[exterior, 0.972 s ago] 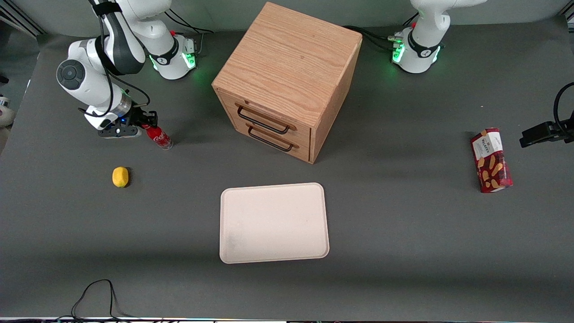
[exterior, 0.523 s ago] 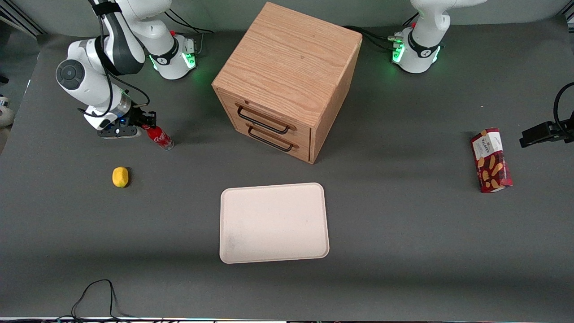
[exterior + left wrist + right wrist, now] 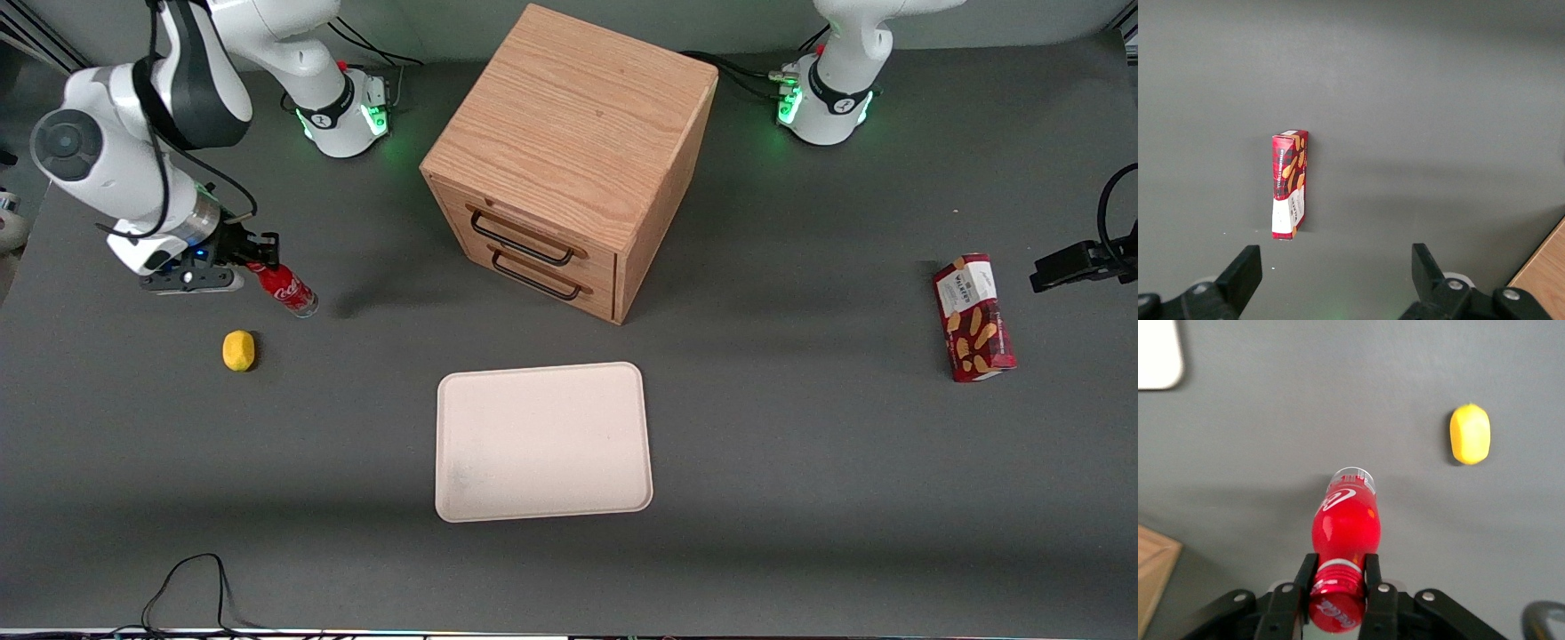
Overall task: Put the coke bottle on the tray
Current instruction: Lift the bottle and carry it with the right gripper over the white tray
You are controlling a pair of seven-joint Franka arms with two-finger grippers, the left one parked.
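Tabletop [image 3: 800,498] carrying, largest first, wooden drawer cabinet [image 3: 569,160], then tray [image 3: 542,440] lying flat nearer the front camera than the cabinet. Coke bottle [image 3: 283,287] well apart from the cabinet toward the working arm's end, apparently lifted clear of the surface, long axis tilted with clear base slanting toward the tray. End effector [image 3: 1338,577] clamped on the bottle's neck just under the red cap, tray well apart, so a long carry likely needed.

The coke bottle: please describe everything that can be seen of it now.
The coke bottle is small and red, with a red cap, white script logo and clear base. The tool is shut on its neck just under the cap. It hangs tilted, apparently lifted off the table, above and beside the lemon, toward the working arm's end.
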